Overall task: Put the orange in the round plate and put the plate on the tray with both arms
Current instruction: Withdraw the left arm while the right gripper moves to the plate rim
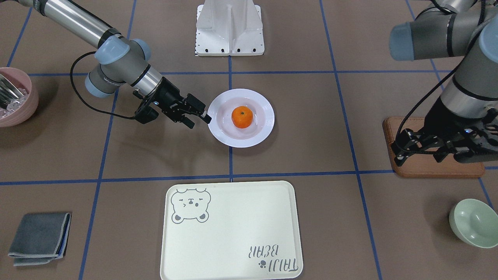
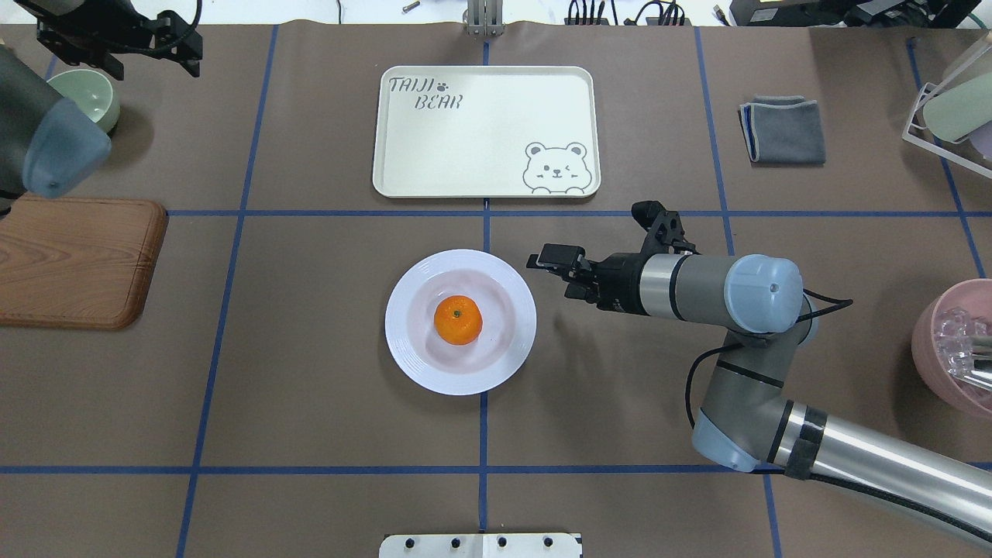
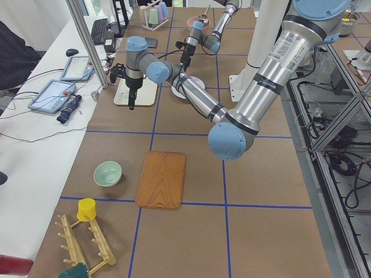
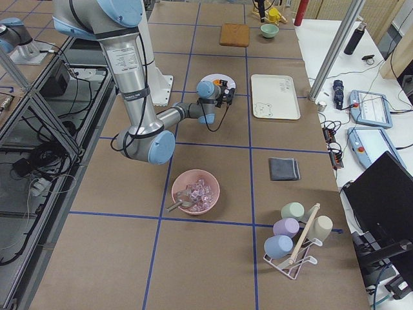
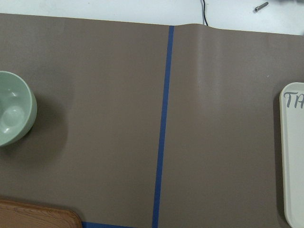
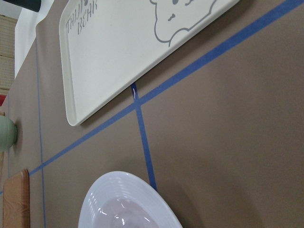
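Grey lettering (image 2: 424,92) reading "TAIJI BEAR", with a small paw print beside the first word, stands in one corner of the cream tray (image 2: 496,132), seen upside down from across the table. The left wrist camera catches only its first letters, "TA", at the tray's edge. Small pale print on a joint of the right arm (image 1: 116,66) is too small to read.

Wooden board (image 2: 77,263) near green bowl (image 1: 474,223); grey cloth (image 2: 783,132); pink bowl (image 2: 926,349) apart.
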Action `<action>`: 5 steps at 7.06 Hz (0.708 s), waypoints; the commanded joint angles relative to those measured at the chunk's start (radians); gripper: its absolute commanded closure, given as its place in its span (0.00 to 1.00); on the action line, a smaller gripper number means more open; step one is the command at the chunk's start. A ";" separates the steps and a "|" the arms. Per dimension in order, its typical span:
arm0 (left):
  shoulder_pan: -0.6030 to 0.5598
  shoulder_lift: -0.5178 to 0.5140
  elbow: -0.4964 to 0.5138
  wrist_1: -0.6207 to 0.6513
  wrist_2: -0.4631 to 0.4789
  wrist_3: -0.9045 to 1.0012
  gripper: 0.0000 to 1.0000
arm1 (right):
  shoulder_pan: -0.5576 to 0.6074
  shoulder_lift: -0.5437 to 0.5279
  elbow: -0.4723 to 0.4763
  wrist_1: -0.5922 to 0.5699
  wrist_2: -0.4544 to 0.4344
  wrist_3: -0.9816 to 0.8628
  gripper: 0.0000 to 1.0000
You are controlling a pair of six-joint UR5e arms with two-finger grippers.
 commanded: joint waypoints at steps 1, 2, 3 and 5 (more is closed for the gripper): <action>-0.022 0.013 0.002 0.001 -0.011 0.022 0.01 | -0.028 0.001 -0.019 0.028 -0.015 0.005 0.00; -0.024 0.013 0.005 0.001 -0.011 0.024 0.01 | -0.034 0.001 -0.022 0.028 -0.015 0.005 0.00; -0.027 0.016 0.007 0.003 -0.011 0.024 0.01 | -0.042 0.015 -0.025 0.028 -0.015 0.009 0.00; -0.060 0.019 0.010 0.010 -0.052 0.024 0.01 | -0.069 0.023 -0.031 0.028 -0.017 0.017 0.00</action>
